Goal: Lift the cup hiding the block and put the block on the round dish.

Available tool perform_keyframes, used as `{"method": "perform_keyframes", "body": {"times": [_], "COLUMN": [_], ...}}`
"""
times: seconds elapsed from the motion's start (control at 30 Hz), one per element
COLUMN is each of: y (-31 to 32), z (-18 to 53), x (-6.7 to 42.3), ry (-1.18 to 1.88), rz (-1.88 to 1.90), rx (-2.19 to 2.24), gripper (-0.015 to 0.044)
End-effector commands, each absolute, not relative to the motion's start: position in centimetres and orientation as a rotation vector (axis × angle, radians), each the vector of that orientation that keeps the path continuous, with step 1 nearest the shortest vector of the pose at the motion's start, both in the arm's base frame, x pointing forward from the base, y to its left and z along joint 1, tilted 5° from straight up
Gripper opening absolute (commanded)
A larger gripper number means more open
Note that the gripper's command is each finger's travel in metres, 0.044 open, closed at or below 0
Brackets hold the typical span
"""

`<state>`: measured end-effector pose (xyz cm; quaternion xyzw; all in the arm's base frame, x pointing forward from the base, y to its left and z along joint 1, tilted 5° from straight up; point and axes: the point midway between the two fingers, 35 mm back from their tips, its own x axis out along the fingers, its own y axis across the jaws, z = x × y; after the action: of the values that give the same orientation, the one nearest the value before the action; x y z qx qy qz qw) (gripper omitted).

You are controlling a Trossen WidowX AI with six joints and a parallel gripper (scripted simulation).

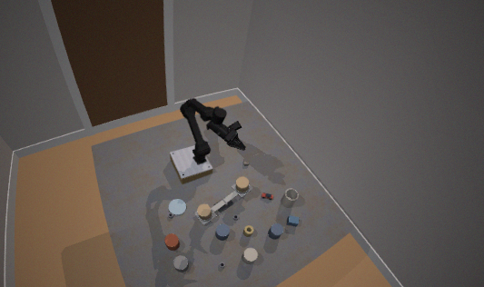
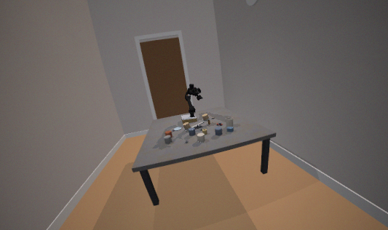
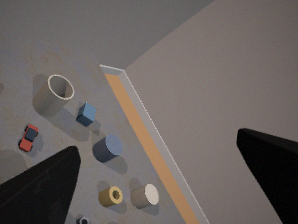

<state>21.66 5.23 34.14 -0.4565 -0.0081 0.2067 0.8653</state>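
Two identical tan cups stand on the ends of a small balance [image 1: 224, 201]: the far cup [image 1: 242, 183] [image 2: 205, 116] and the near cup [image 1: 204, 211] [image 2: 186, 125]. The block is hidden. The pale blue round dish [image 1: 177, 206] [image 2: 177, 128] lies left of the near cup. My gripper [image 1: 239, 144] [image 2: 199, 97] [image 3: 160, 145] is open and empty. It hangs in the air behind the far cup, well above the table and pointing slantwise out over the table towards the wall. Neither cup shows in the wrist view.
Right of the balance are a small red toy car [image 1: 267, 196] [image 3: 28, 139], a grey hollow cup [image 1: 291, 195] [image 3: 56, 91] and a blue cube [image 1: 292, 221] [image 3: 87, 113]. In front stand blue cylinders [image 1: 222, 232] [image 1: 275, 230], a yellow ring [image 1: 248, 230] [image 3: 112, 196], a cream cylinder [image 1: 250, 255], an orange cylinder [image 1: 172, 242] and a grey cylinder [image 1: 181, 262].
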Motion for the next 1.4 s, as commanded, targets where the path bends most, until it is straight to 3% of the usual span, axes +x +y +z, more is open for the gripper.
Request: {"method": "perform_keyframes", "body": {"times": [0.0,0.83,1.37], "y": [4.0,-3.1,-5.0], "z": [32.4,23.9,21.1], "x": [22.1,20.2,18.2], "ry": [0.086,0.587,0.727], "rz": [0.421,0.201,0.069], "rx": [-0.878,-0.276,0.035], "gripper": [0.0440,0.0440,0.0440]}}
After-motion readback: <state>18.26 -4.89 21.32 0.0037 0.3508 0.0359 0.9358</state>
